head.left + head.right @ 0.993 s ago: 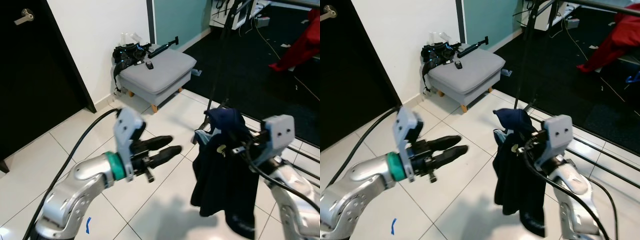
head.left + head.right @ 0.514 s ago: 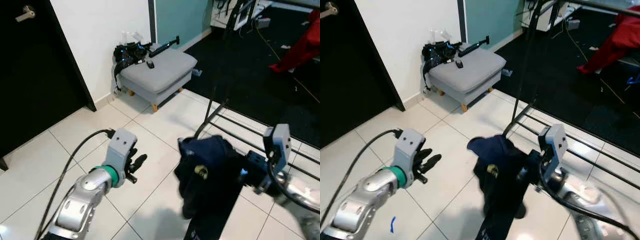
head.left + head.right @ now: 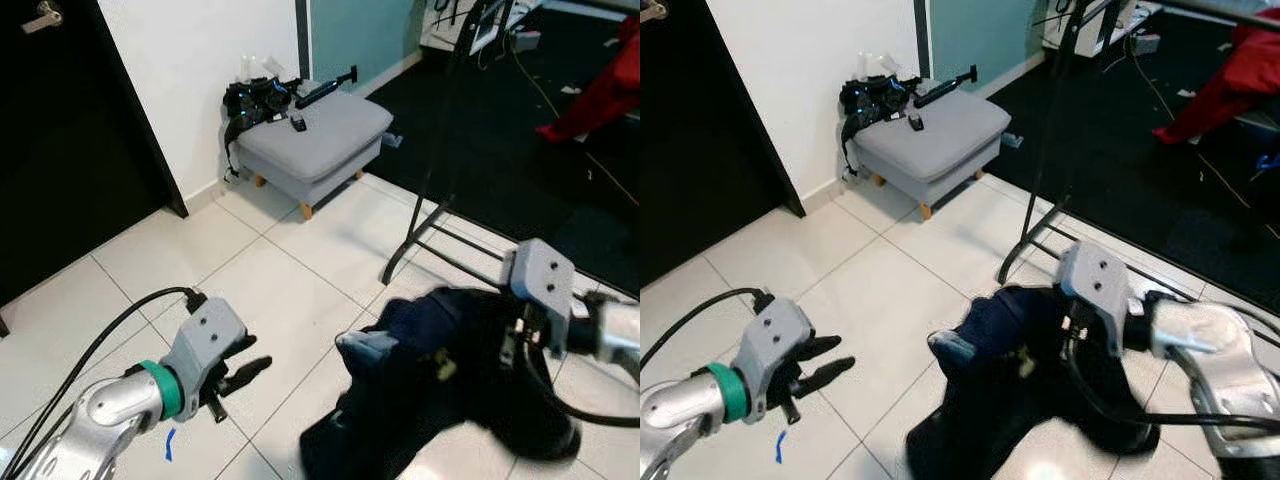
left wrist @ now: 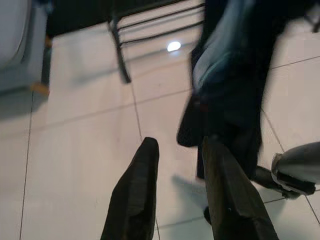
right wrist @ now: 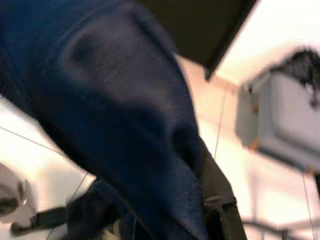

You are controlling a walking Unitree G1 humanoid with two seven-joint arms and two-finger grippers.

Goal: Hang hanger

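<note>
At lower right of the frame, the right tool (image 3: pixel 510 335), its grasp hidden by cloth, carried a dark blue garment (image 3: pixel 440 385) low over the tiled floor (image 3: pixel 300 290) beside the black rack (image 3: pixel 430 215), apparently for hanging, while the left tool (image 3: pixel 245 372) hovered slightly parted and empty.

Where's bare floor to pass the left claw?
Free tiles: between the black door, grey footstool and left claw. Crowded: the navy garment at the right claw, and the rack legs behind it.
</note>
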